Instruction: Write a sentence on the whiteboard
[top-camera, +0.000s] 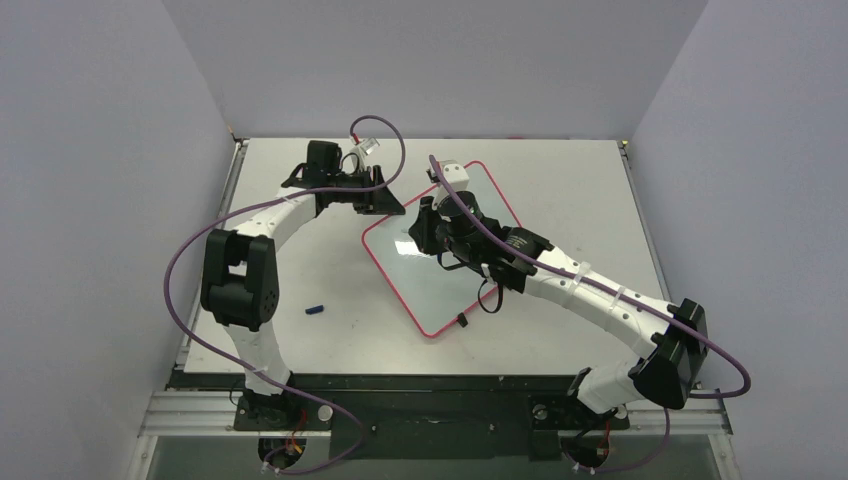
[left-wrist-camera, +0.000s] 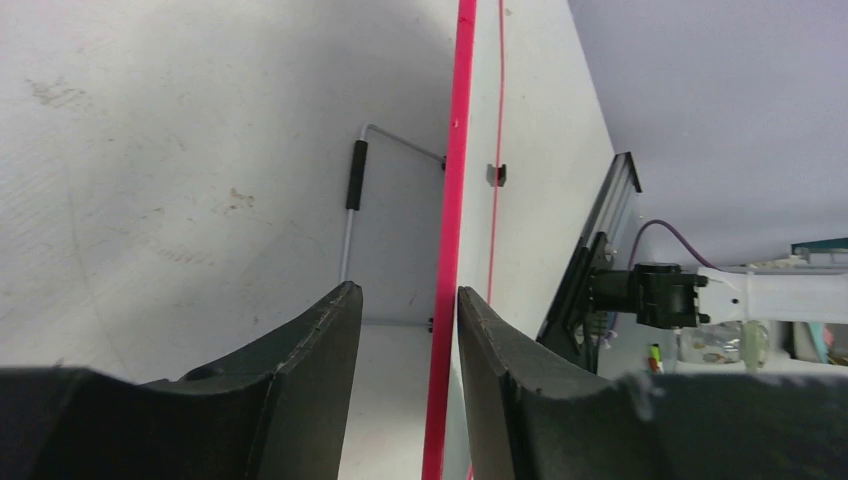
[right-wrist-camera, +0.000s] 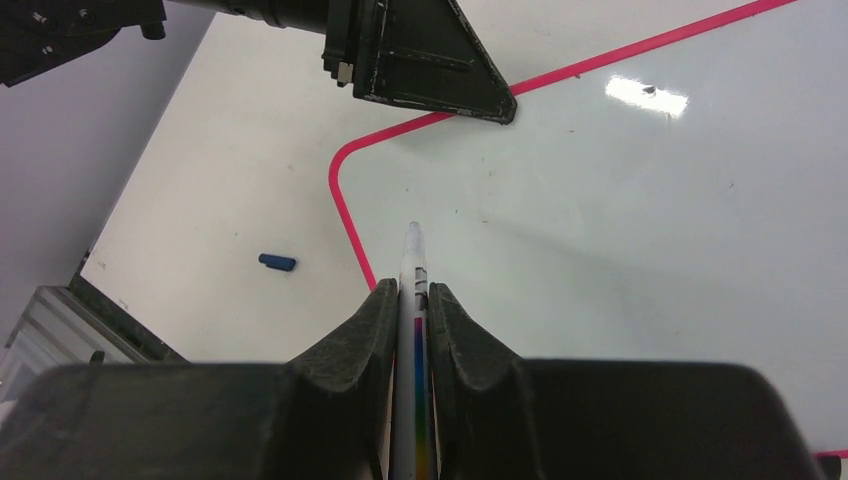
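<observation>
Pinching a marker (right-wrist-camera: 412, 252), right gripper (right-wrist-camera: 405, 292) aimed its tip across the whiteboard (right-wrist-camera: 620, 250), perhaps not touching | left gripper (left-wrist-camera: 408, 305) straddled red frame (left-wrist-camera: 452, 150), jaws spread.

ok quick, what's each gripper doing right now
left gripper: open, jaws either side of the whiteboard red edge, not clamped
right gripper: shut on a marker, tip towards the whiteboard

Glossy white rounded whiteboard (top-camera: 432, 288), thin red-pink frame; slim white marker (right-wrist-camera: 412, 262), rainbow stripe low on barrel; small blue cap (right-wrist-camera: 277, 262) left of its tip.
</observation>
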